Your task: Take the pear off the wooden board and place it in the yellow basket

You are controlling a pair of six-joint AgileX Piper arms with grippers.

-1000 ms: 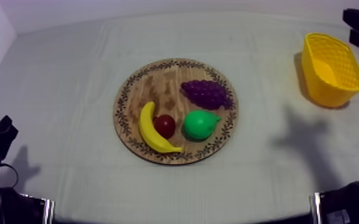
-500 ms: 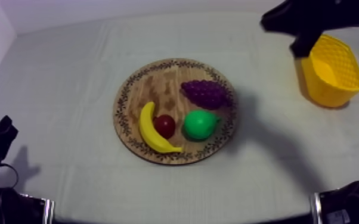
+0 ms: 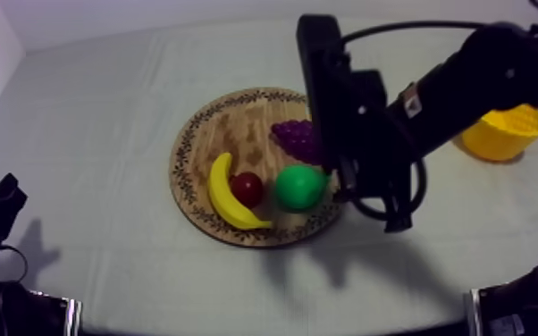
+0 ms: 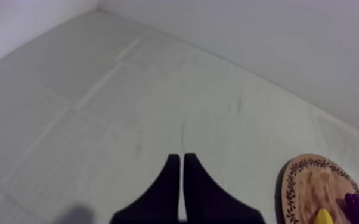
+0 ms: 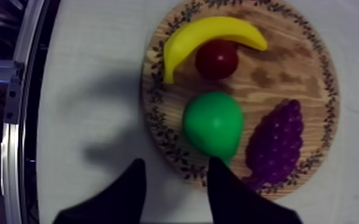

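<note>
Over grey-white cloth (image 3: 103, 134): right end effector (image 5: 176, 170) spread near pear (image 5: 213, 124), left end effector (image 4: 180, 158) closed.

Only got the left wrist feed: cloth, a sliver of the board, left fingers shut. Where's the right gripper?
Observer: The right gripper is open and hovers over the rim of the wooden board, right beside the pear.
Operator: Pear on the board or lifted?
Observer: On the board, lying between the grapes and the small red fruit; nothing is between the gripper's fingers.
Operator: Basket location?
Observer: The yellow basket stands at the right side of the table, partly hidden behind the right arm in the top view.
</note>
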